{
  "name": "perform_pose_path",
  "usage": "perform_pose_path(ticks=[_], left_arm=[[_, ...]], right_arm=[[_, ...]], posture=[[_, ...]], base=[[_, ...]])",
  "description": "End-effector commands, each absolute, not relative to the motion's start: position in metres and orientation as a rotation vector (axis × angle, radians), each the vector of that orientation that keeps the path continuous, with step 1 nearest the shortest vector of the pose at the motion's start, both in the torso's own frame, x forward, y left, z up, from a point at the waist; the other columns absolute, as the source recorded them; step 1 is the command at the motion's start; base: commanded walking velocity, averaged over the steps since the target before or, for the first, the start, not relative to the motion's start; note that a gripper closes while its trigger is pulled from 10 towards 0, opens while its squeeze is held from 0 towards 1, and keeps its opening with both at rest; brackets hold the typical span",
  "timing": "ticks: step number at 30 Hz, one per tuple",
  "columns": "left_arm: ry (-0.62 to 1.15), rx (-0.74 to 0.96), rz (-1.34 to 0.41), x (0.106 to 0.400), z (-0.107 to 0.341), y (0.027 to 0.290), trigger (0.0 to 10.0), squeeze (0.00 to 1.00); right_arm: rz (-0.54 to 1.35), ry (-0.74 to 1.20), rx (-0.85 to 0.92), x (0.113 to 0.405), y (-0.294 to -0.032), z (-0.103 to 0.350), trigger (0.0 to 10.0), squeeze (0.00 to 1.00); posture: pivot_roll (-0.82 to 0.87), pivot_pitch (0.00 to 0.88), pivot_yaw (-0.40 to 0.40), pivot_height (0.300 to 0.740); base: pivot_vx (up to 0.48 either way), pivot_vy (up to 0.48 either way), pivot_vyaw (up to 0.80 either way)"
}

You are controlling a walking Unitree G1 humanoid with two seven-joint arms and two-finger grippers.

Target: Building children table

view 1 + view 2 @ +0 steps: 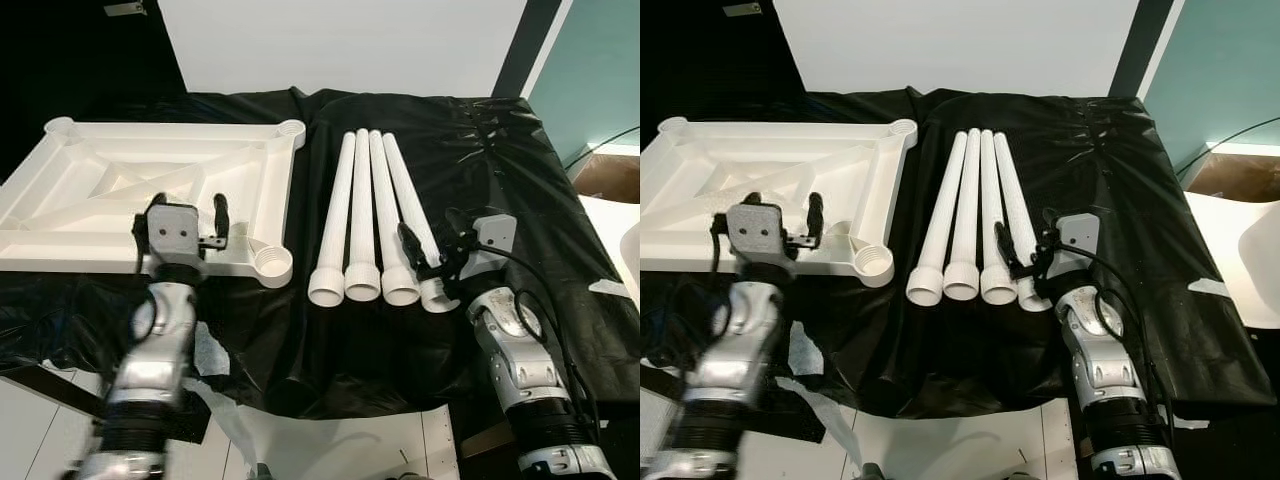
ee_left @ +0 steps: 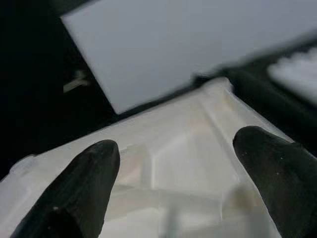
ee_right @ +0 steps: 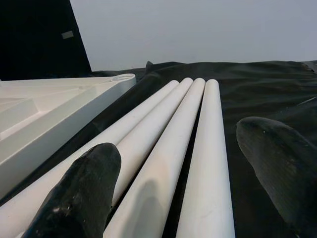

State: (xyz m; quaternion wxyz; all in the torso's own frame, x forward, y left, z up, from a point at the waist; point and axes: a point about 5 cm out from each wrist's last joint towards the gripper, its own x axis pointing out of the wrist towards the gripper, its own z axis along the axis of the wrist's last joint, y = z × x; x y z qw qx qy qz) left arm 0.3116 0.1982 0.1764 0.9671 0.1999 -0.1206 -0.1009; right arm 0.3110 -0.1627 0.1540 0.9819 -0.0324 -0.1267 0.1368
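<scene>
**Table build: legs lined up, tabletop flipped, nothing grabbed yet**

Using the four legs (image 1: 372, 215) as the reference here. Nearest the robot, the right gripper (image 1: 432, 250) sits at the flared near end of the rightmost leg, fingers spread apart with the leg end between them, not clamped. Left of the legs, the left gripper (image 1: 190, 228) hovers over the near edge of the tabletop (image 1: 150, 190), fingers also apart, holding nothing.

The legs lie side by side, touching, on the black sheet (image 1: 480, 160). Long axis runs away from the robot, wide socket ends nearest, narrow ends far.

The tabletop lies just left of them, underside up, ribs showing, with a round leg socket (image 1: 271, 266) at its near corner beside the legs.

My guess: hollow plastic, light, stiff, a bit slick. I'd grab a leg mid-shaft or just behind the flare so it doesn't tip.
</scene>
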Motion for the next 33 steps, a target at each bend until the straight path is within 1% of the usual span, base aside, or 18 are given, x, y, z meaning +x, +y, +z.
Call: perform_pose_path(ticks=[1,2,3,5,6,8,9,11,16,19,21,24,25,26,27,30,32,33], left_arm=[[-0.141,0.442,-0.271,0.310,0.162,0.199,10.0,0.00],[-0.141,0.442,-0.271,0.310,0.162,0.199,10.0,0.00],[-0.077,0.518,-0.297,0.309,0.157,0.208,10.0,0.00],[-0.077,0.518,-0.297,0.309,0.157,0.208,10.0,0.00],[0.018,0.527,-0.279,0.311,0.151,0.220,10.0,0.00],[0.018,0.527,-0.279,0.311,0.151,0.220,10.0,0.00],[0.094,0.531,-0.247,0.314,0.147,0.233,10.0,0.00],[0.219,0.544,-0.228,0.318,0.139,0.249,10.0,0.00],[0.299,0.582,-0.259,0.320,0.135,0.259,10.0,0.00],[0.311,0.553,-0.310,0.320,0.137,0.261,10.0,0.00],[0.328,0.481,-0.398,0.318,0.142,0.263,10.0,0.00],[0.323,0.435,-0.439,0.318,0.148,0.265,10.0,0.00],[0.312,0.377,-0.475,0.318,0.155,0.267,10.0,0.00],[0.312,0.377,-0.475,0.318,0.155,0.267,10.0,0.00],[0.298,0.338,-0.519,0.317,0.160,0.269,10.0,0.00],[0.302,0.328,-0.539,0.317,0.162,0.270,10.0,0.00],[0.328,0.329,-0.598,0.314,0.155,0.265,10.0,0.00],[0.328,0.329,-0.598,0.314,0.155,0.265,10.0,0.00]], right_arm=[[0.273,-0.249,-0.063,0.310,-0.165,0.151,10.0,0.00],[0.273,-0.249,-0.063,0.310,-0.165,0.151,10.0,0.00],[0.273,-0.248,-0.063,0.311,-0.165,0.151,10.0,0.00],[0.273,-0.248,-0.063,0.311,-0.165,0.151,10.0,0.00],[0.275,-0.248,-0.063,0.311,-0.165,0.152,10.0,0.00],[0.275,-0.248,-0.063,0.311,-0.165,0.152,10.0,0.00],[0.280,-0.249,-0.064,0.313,-0.164,0.152,10.0,0.00],[0.293,-0.249,-0.065,0.314,-0.162,0.152,10.0,0.00],[0.302,-0.251,-0.066,0.315,-0.160,0.152,10.0,0.00],[0.301,-0.253,-0.068,0.316,-0.160,0.153,10.0,0.00],[0.299,-0.256,-0.069,0.316,-0.160,0.154,10.0,0.00],[0.299,-0.256,-0.070,0.315,-0.160,0.154,10.0,0.00],[0.296,-0.253,-0.068,0.314,-0.161,0.153,10.0,0.00],[0.296,-0.253,-0.068,0.314,-0.161,0.153,10.0,0.00],[0.295,-0.250,-0.067,0.313,-0.160,0.151,10.0,0.00],[0.295,-0.246,-0.064,0.312,-0.160,0.150,10.0,0.00],[0.294,-0.242,-0.062,0.311,-0.159,0.149,10.0,0.00],[0.294,-0.242,-0.062,0.311,-0.159,0.149,10.0,0.00]], posture=[[0.05,0.078,0.016,0.740],[0.05,0.078,0.016,0.740],[0.06,0.079,0.016,0.740],[0.06,0.079,0.016,0.740],[0.06,0.080,0.015,0.740],[0.06,0.080,0.015,0.740],[0.06,0.076,0.010,0.740],[0.06,0.075,0.009,0.740],[0.06,0.073,0.013,0.740],[0.05,0.074,0.018,0.740],[0.04,0.078,0.024,0.740],[0.04,0.081,0.030,0.740],[0.04,0.082,0.033,0.740],[0.04,0.082,0.033,0.740],[0.04,0.085,0.040,0.740],[0.04,0.087,0.041,0.740],[0.03,0.090,0.044,0.740],[0.03,0.090,0.044,0.740]], base=[[0.000,0.000,0.00],[0.000,0.000,0.00],[0.000,0.000,0.00],[0.000,0.000,0.00],[0.000,0.000,0.00],[0.000,0.000,0.00],[0.000,0.000,0.00],[0.000,0.000,0.00],[0.000,0.000,0.00],[0.000,0.000,0.00],[0.000,0.000,0.00],[0.000,0.000,0.00],[0.000,0.000,0.00],[0.000,0.000,0.00],[0.000,0.000,0.00],[0.000,0.000,0.00],[0.000,0.000,0.00],[0.000,0.000,0.00]])
